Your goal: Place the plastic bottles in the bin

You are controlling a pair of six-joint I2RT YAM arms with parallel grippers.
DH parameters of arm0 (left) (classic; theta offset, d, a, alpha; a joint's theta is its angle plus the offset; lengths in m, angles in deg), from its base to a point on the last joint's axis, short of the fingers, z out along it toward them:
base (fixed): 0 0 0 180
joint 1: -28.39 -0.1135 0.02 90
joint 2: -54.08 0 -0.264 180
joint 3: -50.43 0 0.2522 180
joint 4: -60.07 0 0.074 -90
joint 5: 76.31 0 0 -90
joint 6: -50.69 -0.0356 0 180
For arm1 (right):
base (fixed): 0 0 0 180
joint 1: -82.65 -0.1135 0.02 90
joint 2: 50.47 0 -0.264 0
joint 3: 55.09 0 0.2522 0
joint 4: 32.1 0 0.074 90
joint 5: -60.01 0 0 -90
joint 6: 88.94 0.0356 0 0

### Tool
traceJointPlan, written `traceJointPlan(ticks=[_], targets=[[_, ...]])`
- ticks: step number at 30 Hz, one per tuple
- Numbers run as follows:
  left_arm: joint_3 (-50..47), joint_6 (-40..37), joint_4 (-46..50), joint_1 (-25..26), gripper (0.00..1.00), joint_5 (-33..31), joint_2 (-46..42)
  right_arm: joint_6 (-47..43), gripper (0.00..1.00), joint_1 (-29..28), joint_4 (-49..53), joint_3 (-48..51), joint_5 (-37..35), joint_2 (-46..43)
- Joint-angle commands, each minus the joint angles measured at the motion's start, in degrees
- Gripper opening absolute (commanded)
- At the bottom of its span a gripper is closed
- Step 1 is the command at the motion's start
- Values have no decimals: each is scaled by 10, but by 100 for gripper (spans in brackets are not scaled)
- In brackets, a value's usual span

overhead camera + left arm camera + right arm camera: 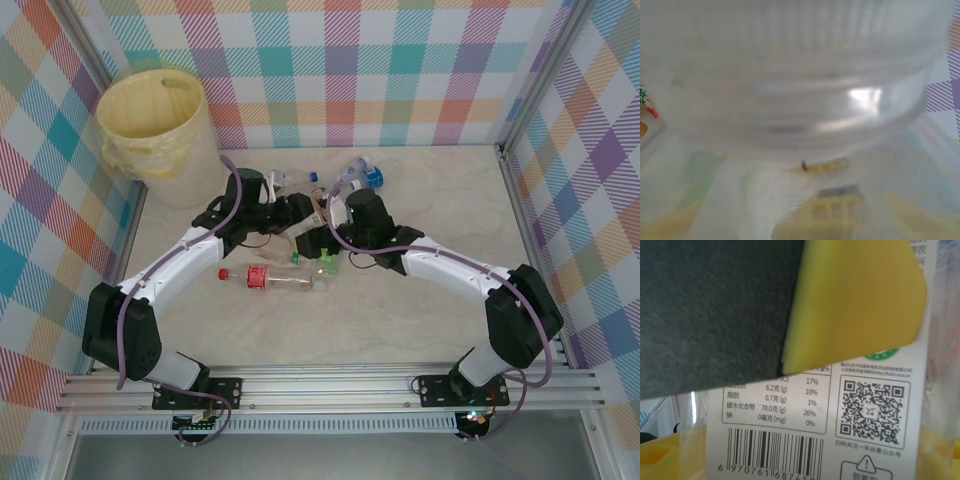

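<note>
Bottles (272,277) lie in a heap at centre of the table (400,330), well apart from the bin (190,165) at far left. Left pincer (292,215) is right against a clear bottle (800,100), and right pincer (322,240) is close on a labelled bottle (865,405). Grip on either: cannot tell. Prob. empty, so v. light, w/ thin walls that dent, smooth & slippery. Best to take at mid-body.

top: overhead from near edge, whole table (430,330) | wrists: tight against bottles (790,90)

The bin (178,165), pale yellow and bag-lined, stands upright far left. Clear plastic bottles (285,278) lie clustered centrally on the table (420,330), outside it.
</note>
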Motion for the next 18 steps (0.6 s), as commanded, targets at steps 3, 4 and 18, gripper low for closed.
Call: traceJointPlan(ticks=[3,4,18], targets=[[4,14,-13,-3,58,-8,-15,-48,86,-4,16,-27,28,-10],[2,17,-16,-7,57,-11,-17,-53,89,-3,25,-27,18,-17],[39,-25,75,-70,53,-113,-80,-60,100,1,33,23,-142,-145]])
